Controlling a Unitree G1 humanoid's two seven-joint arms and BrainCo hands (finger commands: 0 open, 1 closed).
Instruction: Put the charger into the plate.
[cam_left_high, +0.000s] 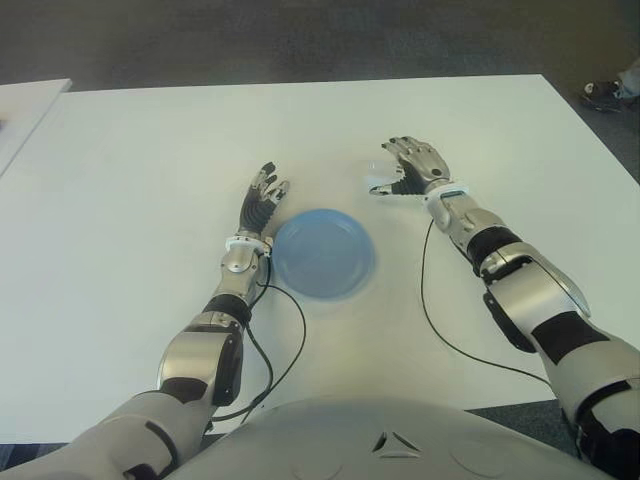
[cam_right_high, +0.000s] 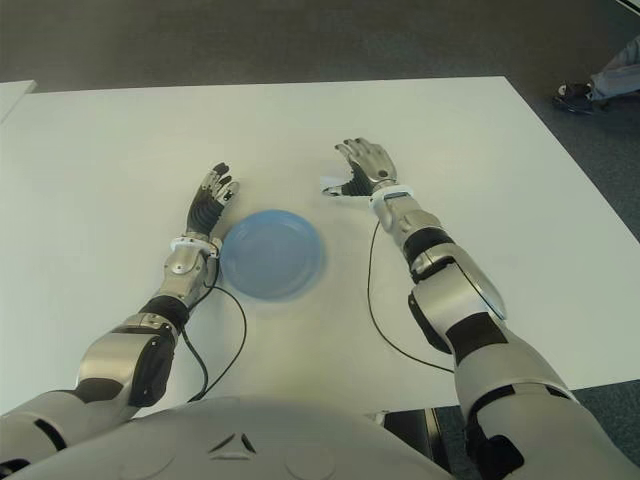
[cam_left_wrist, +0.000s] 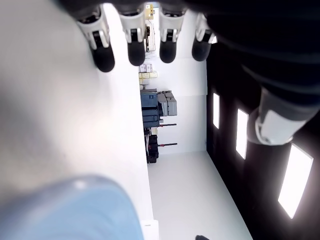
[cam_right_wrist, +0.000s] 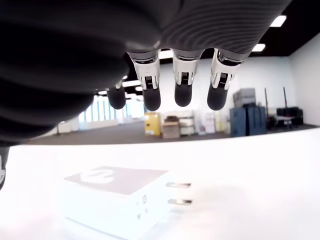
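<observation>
blue plate (cam_left_high: 323, 253) sits empty; right hand (cam_left_high: 411, 166) hovers spread over the white charger (cam_right_wrist: 117, 197), not gripping; left hand (cam_left_high: 263, 197) spread beside the plate's left side.

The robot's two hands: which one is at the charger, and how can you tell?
The right hand, open above the white charger lying on the table. The left hand only shows beside the blue plate, on its left.

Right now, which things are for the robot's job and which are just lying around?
For the job:
- white charger, on the table under the right robot hand, not yet held
- blue plate, nothing on it

Not needed:
- left robot hand, idle by the plate's left
- shoe on the floor
- white table
</observation>
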